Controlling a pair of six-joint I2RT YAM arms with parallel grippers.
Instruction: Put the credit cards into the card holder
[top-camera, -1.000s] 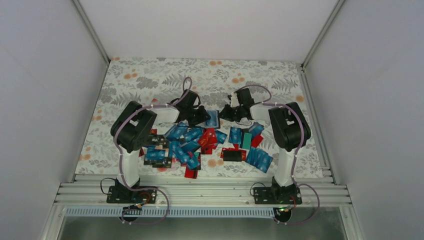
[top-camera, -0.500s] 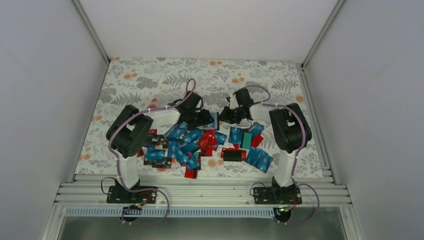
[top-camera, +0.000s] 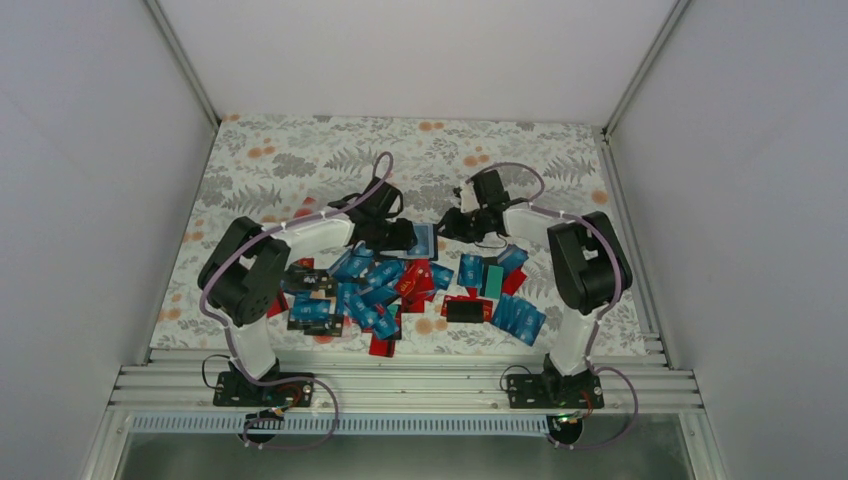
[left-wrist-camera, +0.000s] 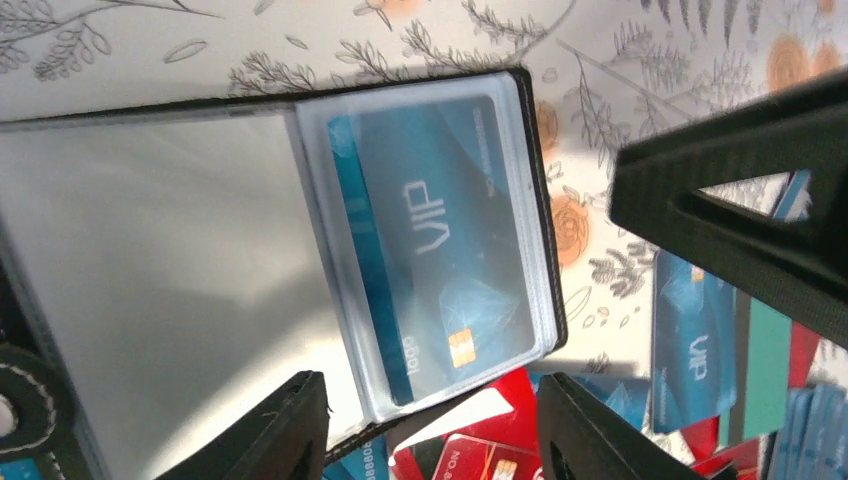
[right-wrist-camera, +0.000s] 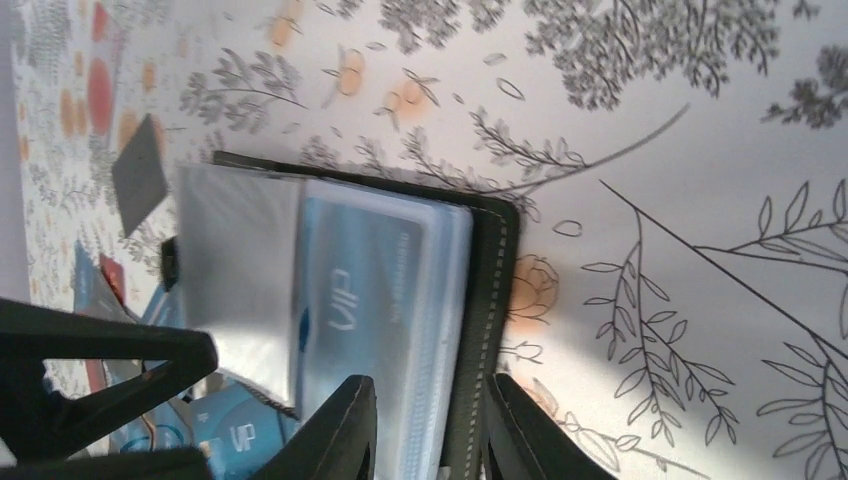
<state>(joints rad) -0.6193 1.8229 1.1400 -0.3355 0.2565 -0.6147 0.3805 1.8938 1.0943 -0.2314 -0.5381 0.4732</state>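
Observation:
The card holder (top-camera: 426, 240) lies open on the floral mat, and a blue VIP card (left-wrist-camera: 440, 240) sits in its clear sleeve. My left gripper (left-wrist-camera: 435, 435) is open and empty just above the holder's near edge; in the top view it (top-camera: 400, 237) is at the holder's left side. My right gripper (right-wrist-camera: 430, 435) is partly open around the holder's right edge (right-wrist-camera: 487, 300), with sleeves and black cover between its fingers; in the top view it (top-camera: 452, 228) is at the holder's right side. Loose credit cards (top-camera: 385, 285), blue and red, lie in a heap nearer the bases.
A teal card (top-camera: 493, 279) and a black card (top-camera: 465, 311) lie among the blue and red ones right of the heap. More blue cards (top-camera: 518, 316) lie near the right arm. White walls close in the mat on both sides and behind.
My left arm's elbow has swung left and its gripper has drawn a little left over the holder. The right gripper and the holder have stayed in place.

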